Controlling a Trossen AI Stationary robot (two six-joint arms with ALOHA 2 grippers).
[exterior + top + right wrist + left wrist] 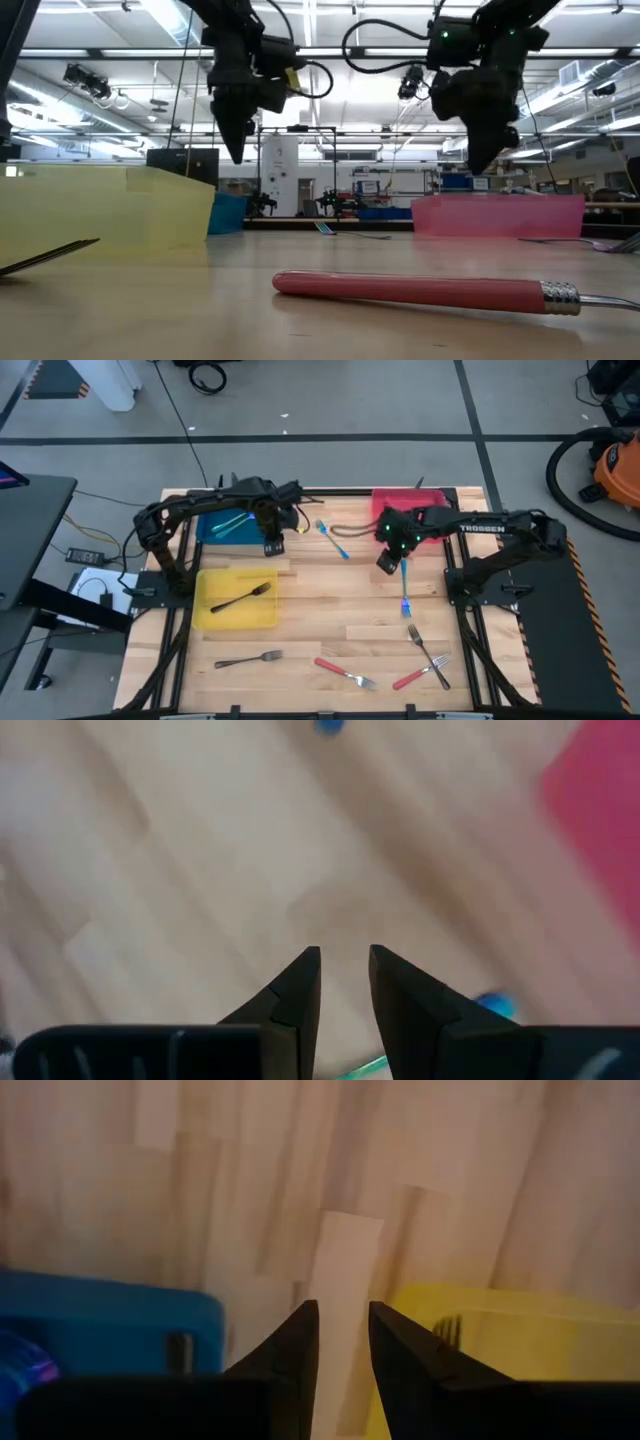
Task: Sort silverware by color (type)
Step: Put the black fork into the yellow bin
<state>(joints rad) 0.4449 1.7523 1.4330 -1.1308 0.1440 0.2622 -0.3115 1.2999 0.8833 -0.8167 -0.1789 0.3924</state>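
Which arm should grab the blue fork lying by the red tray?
Right. Its hand hovers empty beside the blue fork, near the red tray. The left hand hangs by the blue tray, farther off.

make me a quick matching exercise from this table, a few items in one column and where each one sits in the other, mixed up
Items:
1. yellow tray
2. blue tray
3. red-handled fork
4. both grippers

Places or states:
a. lying on bare wood near the table's front edge
b. holds teal-handled forks
c. holds one black fork
d. empty, raised off the table

Pairs: 1-c, 2-b, 3-a, 4-d
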